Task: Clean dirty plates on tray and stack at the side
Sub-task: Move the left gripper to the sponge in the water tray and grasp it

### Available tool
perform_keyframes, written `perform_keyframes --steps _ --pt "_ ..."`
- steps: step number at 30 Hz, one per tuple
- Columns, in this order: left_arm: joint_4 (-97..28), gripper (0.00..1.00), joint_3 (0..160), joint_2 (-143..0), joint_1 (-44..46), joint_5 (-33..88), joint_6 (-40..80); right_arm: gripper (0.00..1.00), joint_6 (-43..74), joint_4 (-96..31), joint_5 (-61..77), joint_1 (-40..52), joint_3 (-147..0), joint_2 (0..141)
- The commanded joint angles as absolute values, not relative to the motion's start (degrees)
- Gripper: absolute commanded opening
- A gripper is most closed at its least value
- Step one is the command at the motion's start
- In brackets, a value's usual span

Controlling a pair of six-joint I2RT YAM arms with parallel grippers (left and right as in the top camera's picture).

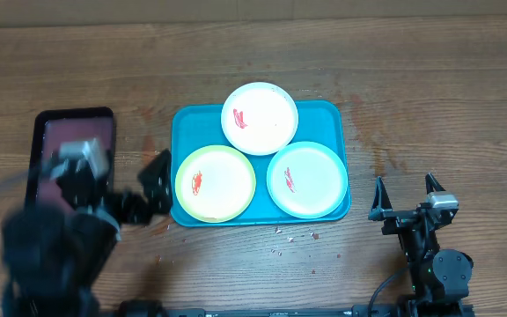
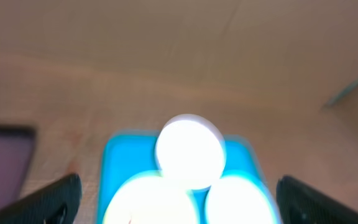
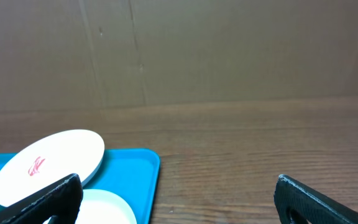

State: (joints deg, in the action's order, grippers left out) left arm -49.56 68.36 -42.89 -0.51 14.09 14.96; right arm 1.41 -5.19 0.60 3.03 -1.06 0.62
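Overhead view, Ana: what sits nearest?

Both arms, Ben, at the near edge of the tabletop (image 1: 429, 79). The right pincer (image 1: 404, 189) stands to the right of the turquoise tray (image 1: 328, 119), apart from it. It is spread wide, with nothing between its tips.

And the other one?

That arm is badly blurred. The left pincer (image 1: 155, 187) is just beside the turquoise tray's left edge, between it and a maroon tray (image 1: 69, 132). In the left wrist view its fingers (image 2: 48, 199) sit in the two bottom corners, spread wide and empty.

Anything loose on the wood?

A few small specks (image 1: 293, 236) just in front of the turquoise tray's near rim.

And inside the rim?

Nearest are two plates lying side by side. The yellow-green rimmed plate (image 1: 216, 182) is on the left and the teal rimmed plate (image 1: 307, 179) on the right. Behind them is the white plate (image 1: 260, 117), whose near edge seems to lie over both rims. Each of the three carries a red smear.

What does the right wrist view add?

The white plate shows low on the left with its smear, and the turquoise tray's corner is beside it. Bare wood lies beyond, and a brown cardboard wall (image 3: 229, 50) is farthest back.
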Motion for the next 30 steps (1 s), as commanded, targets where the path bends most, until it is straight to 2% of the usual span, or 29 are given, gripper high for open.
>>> perform_keyframes --steps 1,4,7,11,17,30 --pt "-57.4 1.0 78.8 -56.8 -0.8 10.9 6.2 1.0 1.0 -4.8 0.1 2.9 -0.4 0.2" --pt "-61.4 1.0 82.8 -65.6 -1.1 3.8 10.4 1.0 1.0 -4.8 0.1 2.9 -0.4 0.2" --pt "-63.9 1.0 83.4 -69.5 -5.0 -12.2 30.9 1.0 1.0 -4.8 0.1 2.9 -0.4 0.2" --pt "-64.5 1.0 83.4 -72.5 -11.6 -13.1 44.3 1.0 1.0 -4.8 0.1 2.9 -0.4 0.2" --pt "-66.2 1.0 82.6 -78.3 -16.3 -18.0 42.9 1.0 1.0 -4.8 0.1 2.9 -0.4 0.2" --pt "-65.3 1.0 82.6 -97.6 -22.7 -13.3 42.6 1.0 1.0 -4.8 0.1 2.9 -0.4 0.2"
